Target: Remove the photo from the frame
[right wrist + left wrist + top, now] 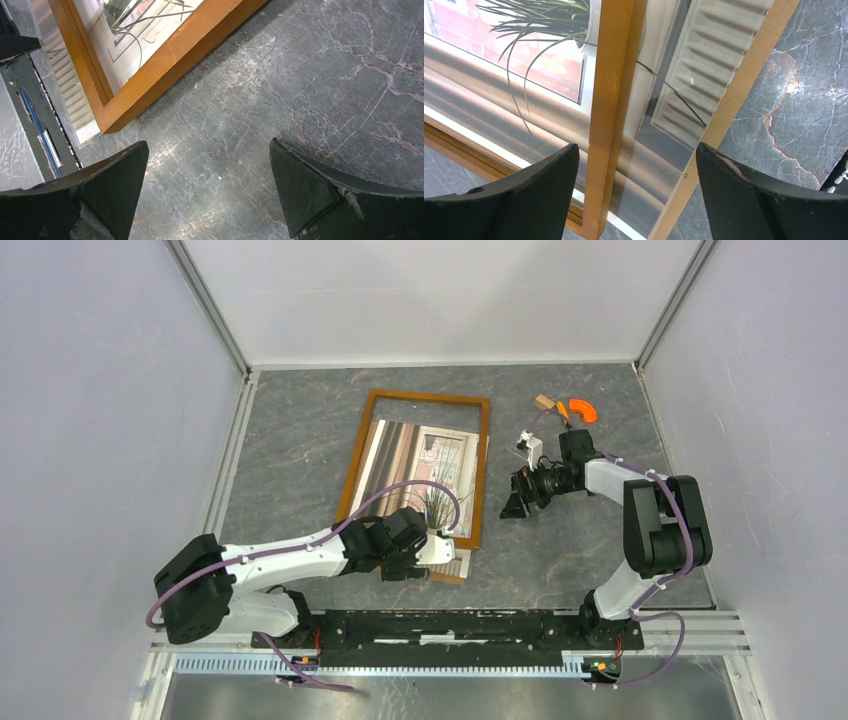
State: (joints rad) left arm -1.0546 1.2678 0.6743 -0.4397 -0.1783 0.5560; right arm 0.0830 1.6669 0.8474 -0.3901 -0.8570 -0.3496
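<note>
The frame (430, 396) with its thin orange-brown border lies flat mid-table. The photo (415, 460) of window, curtains and spiky plant lies under it, slid toward me, so its near end and a plain brown backing board (452, 577) stick out past the frame's near bar. My left gripper (440, 545) is open over the frame's near bar, left of its middle. In the left wrist view it (636, 190) straddles a frame bar (611, 100), with the photo (549, 65) and board edge (744, 85) below. My right gripper (517, 505) is open and empty over bare table (207, 185), right of the frame (165, 65).
A small orange curved piece (580, 410) and a small wooden block (544, 401) lie at the back right. White walls with metal posts enclose the grey marbled table (300, 440). A black rail (450, 625) runs along the near edge.
</note>
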